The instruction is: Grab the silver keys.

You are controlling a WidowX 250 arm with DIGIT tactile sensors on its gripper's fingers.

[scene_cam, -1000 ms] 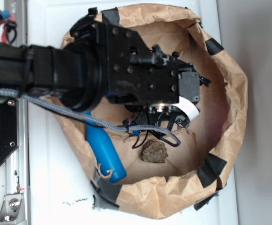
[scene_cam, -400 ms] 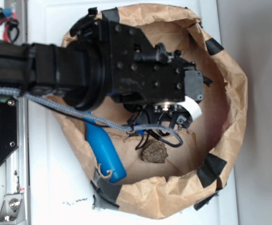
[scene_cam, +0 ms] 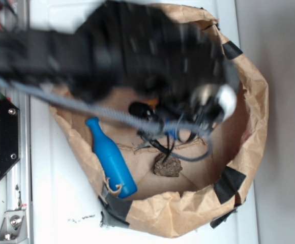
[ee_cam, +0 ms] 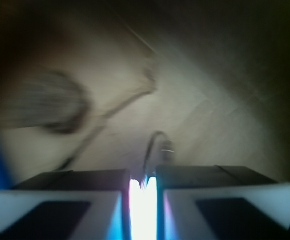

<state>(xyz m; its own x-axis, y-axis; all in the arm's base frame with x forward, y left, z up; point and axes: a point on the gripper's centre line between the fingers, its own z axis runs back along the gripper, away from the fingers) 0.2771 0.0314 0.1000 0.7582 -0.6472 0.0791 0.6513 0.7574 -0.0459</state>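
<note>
The wrist view shows my gripper (ee_cam: 144, 182) with its jaws nearly together, pinching a thin dark metal piece. A loop with a bright glint sticks out just beyond the jaws; these are the silver keys (ee_cam: 159, 146). In the exterior view the arm is blurred by motion over the brown paper bag (scene_cam: 249, 96). The gripper (scene_cam: 164, 136) is under the arm, with thin dark pieces of the keys (scene_cam: 160, 148) hanging from it just above the bag floor. Most of the bunch is hidden.
A blue plastic bottle (scene_cam: 109, 160) lies at the bag's left side. A brown rock-like lump (scene_cam: 168, 165) sits on the bag floor below the gripper and shows blurred in the wrist view (ee_cam: 45, 106). Black tape patches (scene_cam: 230, 183) mark the crumpled rim.
The arm has lifted toward the camera and shifted right, now blurred. The blue bottle's neck is uncovered. The keys hang from the jaws.
</note>
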